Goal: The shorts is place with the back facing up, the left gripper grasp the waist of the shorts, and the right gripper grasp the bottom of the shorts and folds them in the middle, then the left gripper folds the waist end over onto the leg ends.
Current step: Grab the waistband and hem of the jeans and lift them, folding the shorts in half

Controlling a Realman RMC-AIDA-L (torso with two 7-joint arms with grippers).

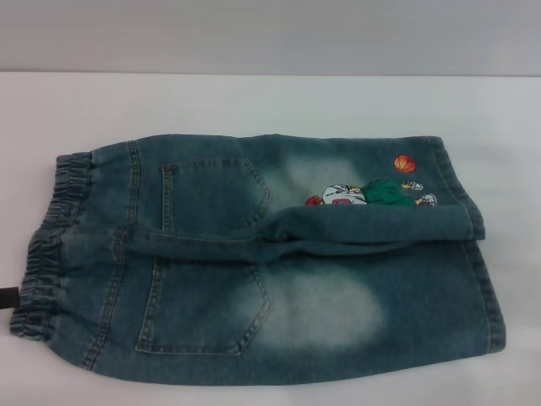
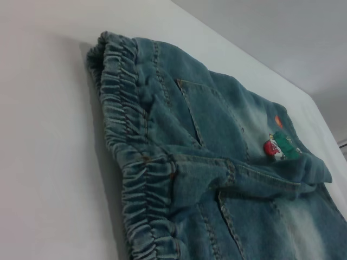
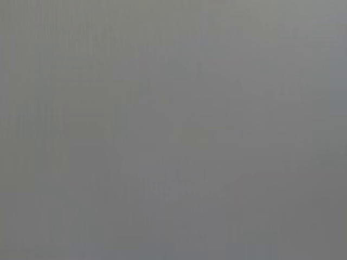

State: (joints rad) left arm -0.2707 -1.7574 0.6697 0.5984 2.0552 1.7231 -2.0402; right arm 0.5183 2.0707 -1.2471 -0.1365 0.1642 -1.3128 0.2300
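- The denim shorts (image 1: 279, 262) lie flat, back pockets up, across the middle of the white tabletop (image 1: 254, 101). The elastic waist (image 1: 46, 245) is toward its left edge and the leg hems (image 1: 482, 254) toward its right.
- The far leg, bearing the cartoon print (image 1: 372, 193), is rumpled along the centre seam.
- No fold is made yet; both remain to be done.
- A dark tip, probably the left gripper (image 1: 7, 296), sits at the tabletop's left edge just beside the waist; whether it is clenched I cannot tell.
- The right gripper is out of sight.

White table (image 1: 254, 101) carrying denim shorts (image 1: 279, 279) laid flat, back up, waist (image 1: 42, 254) nearest left gripper (image 1: 7, 298).
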